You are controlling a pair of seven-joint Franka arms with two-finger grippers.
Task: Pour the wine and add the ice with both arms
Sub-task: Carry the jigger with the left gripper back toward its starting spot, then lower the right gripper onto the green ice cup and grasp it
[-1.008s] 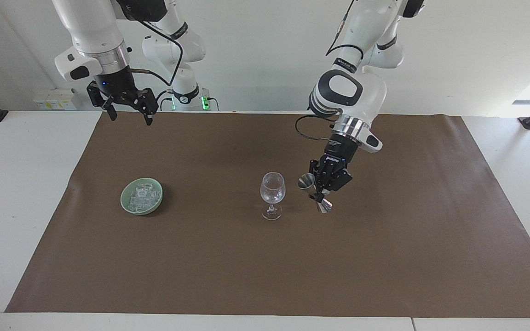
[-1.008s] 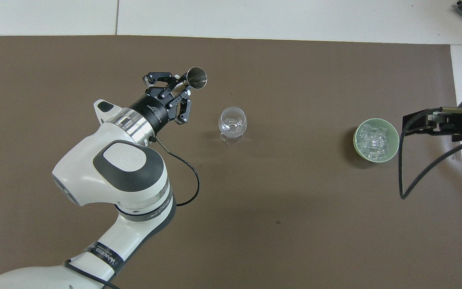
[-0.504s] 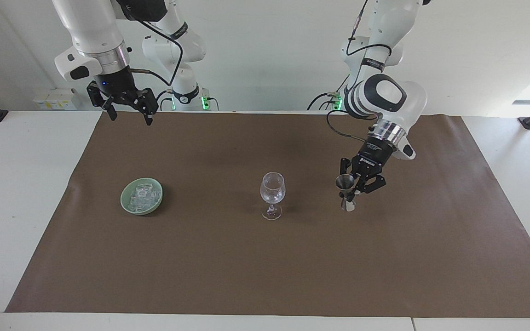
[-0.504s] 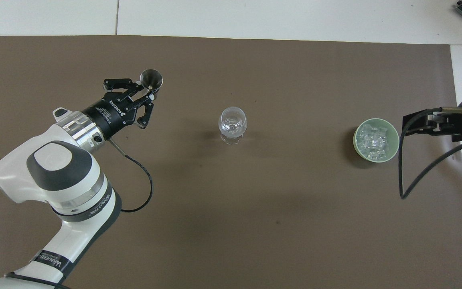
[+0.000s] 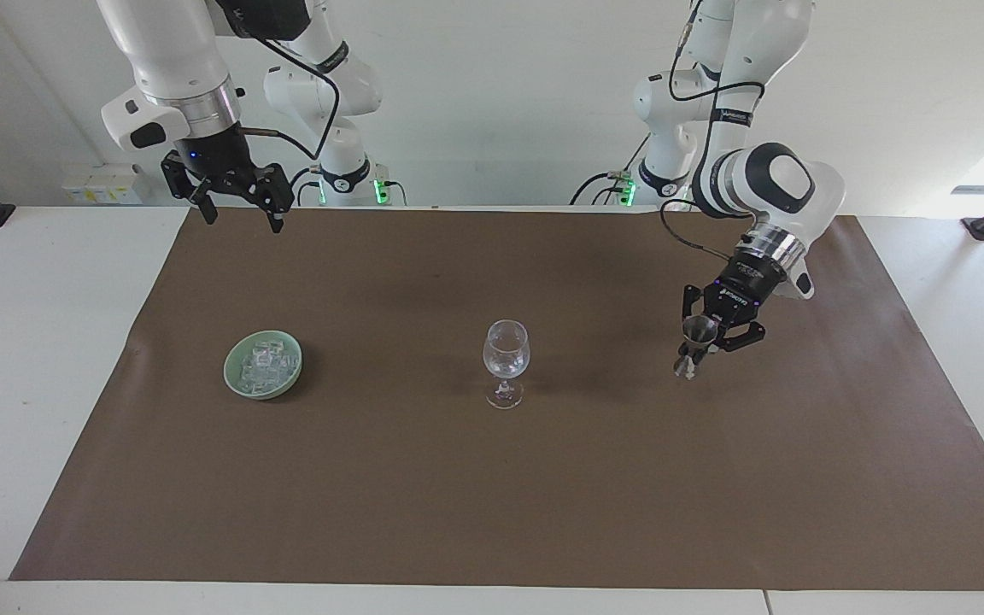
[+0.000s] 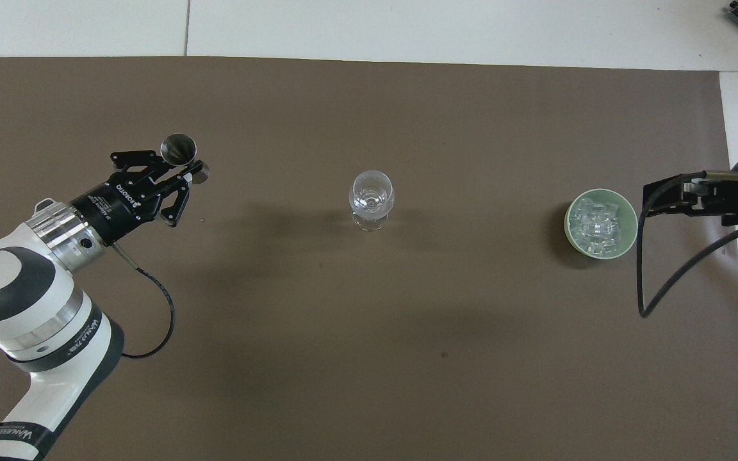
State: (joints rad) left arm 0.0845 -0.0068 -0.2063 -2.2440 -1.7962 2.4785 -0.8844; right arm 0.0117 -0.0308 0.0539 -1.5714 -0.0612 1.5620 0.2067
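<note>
A clear stemmed wine glass (image 5: 506, 350) stands upright mid-mat; it also shows in the overhead view (image 6: 371, 192). My left gripper (image 5: 702, 344) (image 6: 175, 168) is shut on a small metal jigger (image 5: 696, 329) (image 6: 179, 147). It holds the jigger nearly upright, raised over the mat, well toward the left arm's end from the glass. A heap of clear ice cubes (image 5: 268, 361) (image 6: 599, 224) lies in a pale green bowl (image 5: 231, 376) (image 6: 569, 221) toward the right arm's end. My right gripper (image 5: 240, 213) (image 6: 670, 197) waits open and empty, raised by the mat's robot-side edge.
A brown mat (image 5: 458, 512) covers most of the white table. Only the glass, the bowl and the jigger are on or over it. A black cable (image 6: 643, 275) hangs from the right arm beside the bowl.
My left gripper has carried the jigger away from the wine glass toward the left arm's end, turning it from tilted toward the glass to nearly upright. The right arm has not moved.
</note>
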